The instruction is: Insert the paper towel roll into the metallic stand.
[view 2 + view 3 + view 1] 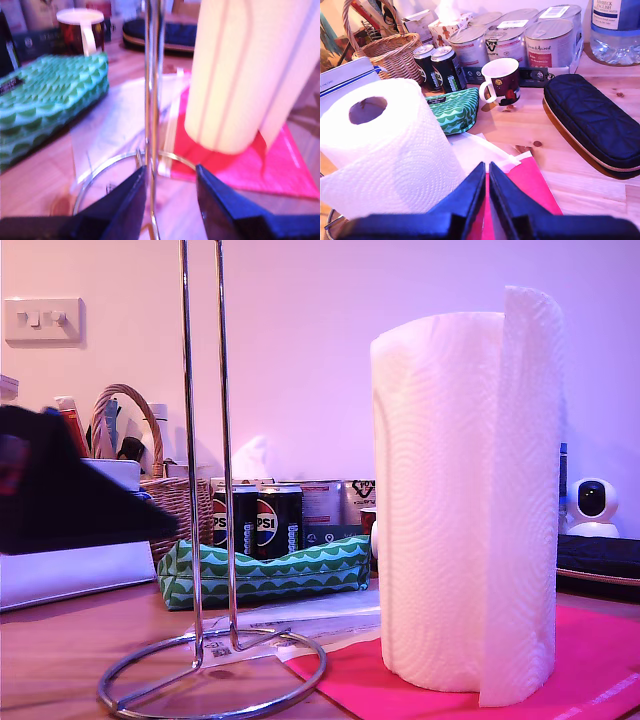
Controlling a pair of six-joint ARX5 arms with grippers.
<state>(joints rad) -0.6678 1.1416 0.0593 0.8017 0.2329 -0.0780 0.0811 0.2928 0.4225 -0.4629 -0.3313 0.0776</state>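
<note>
The paper towel roll (465, 510) stands upright on a pink sheet (590, 660) at the exterior view's right, with a loose sheet hanging down its side. The metallic stand (200, 440) stands just beside it toward the exterior view's left, its ring base (215, 680) on the wood. My first gripper (170, 195) is open, low near the ring base. The stand's rods (152, 100) rise in line with the gap, untouched, with the roll (245, 75) beyond. My second gripper (487, 197) is shut on nothing, above and beside the roll (385, 150).
A green patterned pouch (265, 575), dark drink cans (255, 520) and a wicker basket (170, 485) sit behind the stand. A mug (500, 80), a dark zip case (595, 120), several tins and a water bottle (615, 30) line the back. A dark blurred arm part (60, 495) fills the exterior view's left.
</note>
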